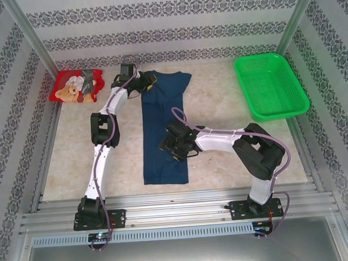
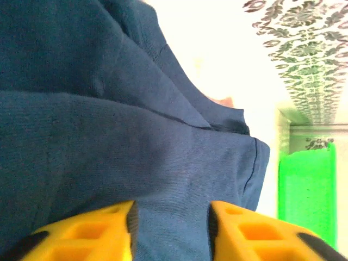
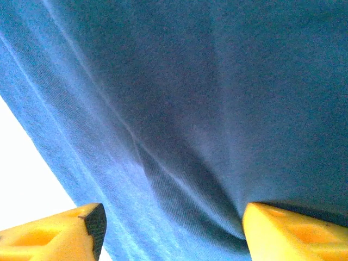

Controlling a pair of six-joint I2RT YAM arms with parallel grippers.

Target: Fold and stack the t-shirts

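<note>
Top external view: dark navy blue cloth t-shirt lies folded into a long strip at mid-bench
Red bag with teddy-bear print: in the far left corner, well apart from the navy shirt
Left fingers: parted, over the navy shirt's far left end by the sleeve
Right fingers: spread wide, low over the strip's middle, cloth not pinched
Green plastic mesh basket: far right
</note>
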